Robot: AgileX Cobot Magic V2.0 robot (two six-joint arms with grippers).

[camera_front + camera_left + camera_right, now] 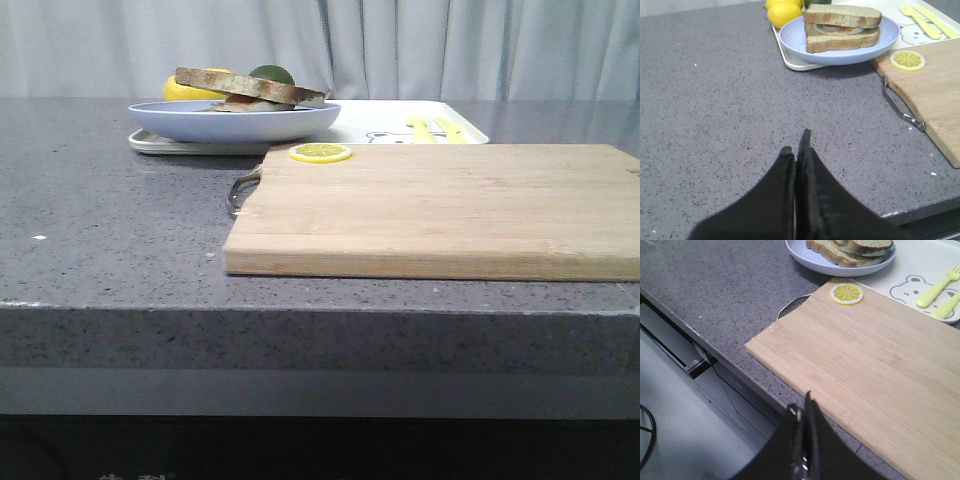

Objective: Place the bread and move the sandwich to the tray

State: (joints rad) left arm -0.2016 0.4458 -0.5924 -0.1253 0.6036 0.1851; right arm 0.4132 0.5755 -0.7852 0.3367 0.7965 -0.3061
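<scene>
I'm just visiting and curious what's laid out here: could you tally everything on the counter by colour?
Yellow: 5 – whole lemons (2), lemon slice, fork, knife
Green: 1 – round fruit, mostly hidden
Tan: 3 – bread, sandwich slice beneath, cutting board
Pale blue: 1 – plate
White: 1 – tray
Total: 11

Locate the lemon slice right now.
Front view: the lemon slice lies flat on the far left corner of the cutting board, just in front of the blue plate and the tray.
</scene>
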